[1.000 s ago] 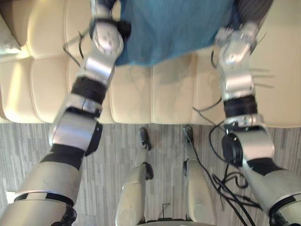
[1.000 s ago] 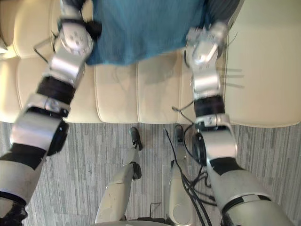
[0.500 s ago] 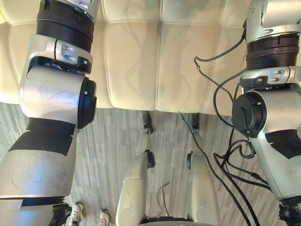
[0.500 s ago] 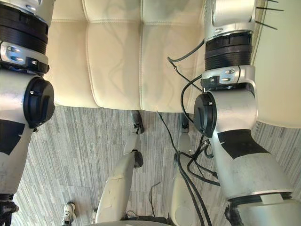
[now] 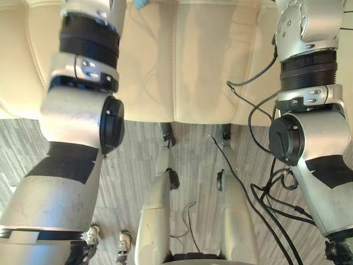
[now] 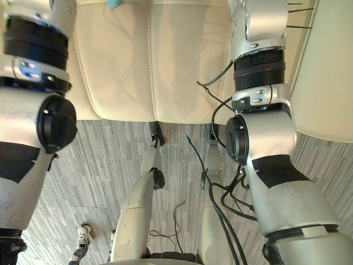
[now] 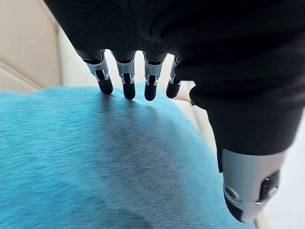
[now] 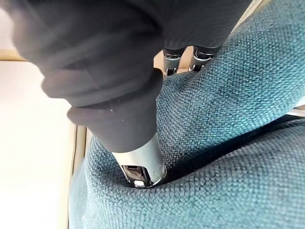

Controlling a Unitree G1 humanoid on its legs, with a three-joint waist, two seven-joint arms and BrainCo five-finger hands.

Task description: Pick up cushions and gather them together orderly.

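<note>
A blue cushion (image 7: 95, 157) lies under my left hand (image 7: 126, 81), which is open: the straight fingers reach across it to its far edge and the thumb stands off to one side. In the right wrist view the same teal fabric (image 8: 228, 95) bulges around my right hand (image 8: 140, 160), whose thumb is sunk in a fold of it. In the eye views both arms reach up over the sofa, and a small corner of the cushion (image 5: 139, 3) peeks in at the top edge.
The cream leather sofa seat (image 5: 198, 61) spans the upper half, its front edge meeting grey wood-pattern floor (image 5: 138, 149). A paler sofa section (image 6: 325, 72) lies to the right. A person's shoes (image 5: 105, 243) stand on the floor at the lower left.
The camera has tipped toward the floor, so the whole picture shifted. The cushion, broad across the top a second ago between both hands, now shows as a corner.
</note>
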